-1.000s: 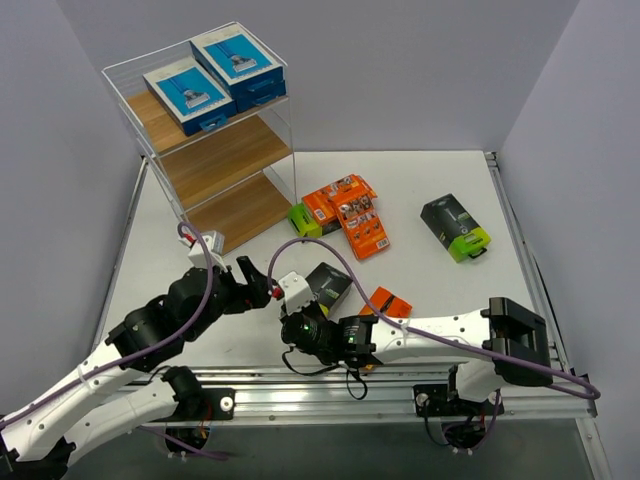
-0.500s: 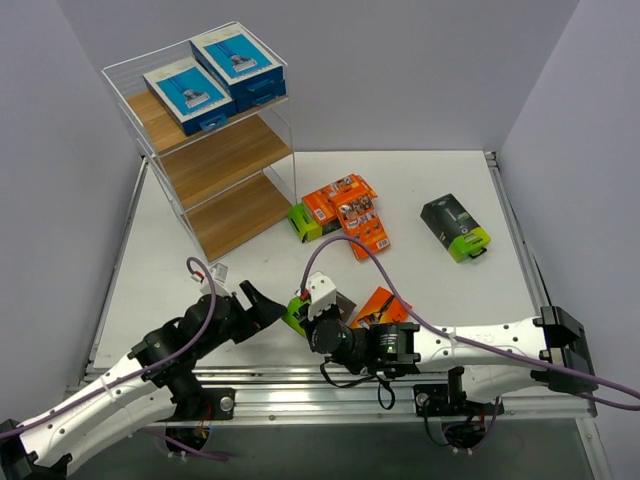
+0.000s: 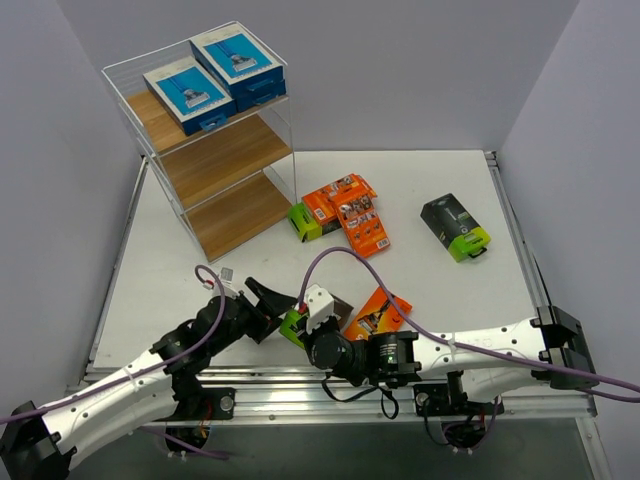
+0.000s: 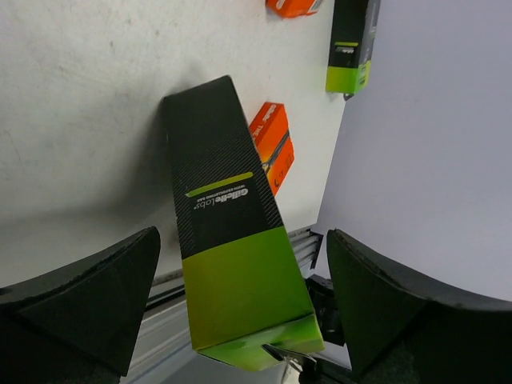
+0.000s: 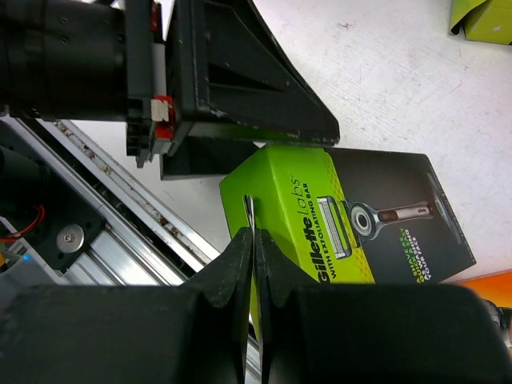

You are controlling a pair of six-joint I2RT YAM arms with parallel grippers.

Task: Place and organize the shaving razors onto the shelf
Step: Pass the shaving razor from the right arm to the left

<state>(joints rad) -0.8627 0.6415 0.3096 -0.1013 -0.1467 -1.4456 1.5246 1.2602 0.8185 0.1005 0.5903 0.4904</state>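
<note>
The right gripper (image 5: 254, 236) has its fingers pressed together on the thin hang tab at the lime-green end of a black-and-lime Gillette Labs razor pack (image 5: 360, 216). The pack slants, lime end towards the near edge of the table (image 3: 450, 280) and black end pointing away, down by the white surface.

The left gripper (image 4: 242, 233) is spread wide, one dark finger on each side of that lime end. In the left wrist view there is a gap between each finger and the pack. In the right wrist view one of its fingers lies just beside the lime edge, and whether they touch I cannot tell.

An orange razor pack (image 3: 380, 312) lies just beside the held pack's black end, on its right. Farther out, mid-table, a cluster of orange packs (image 3: 350, 212) overlaps a lime-ended pack (image 3: 300, 220). Another black-and-lime pack (image 3: 455, 227) lies apart to the right.

The shelf (image 3: 225, 160) stands at the far left corner. Two blue-and-white razor packs (image 3: 190, 95) lie side by side on its top board, and the two lower wooden boards show bare.
</note>
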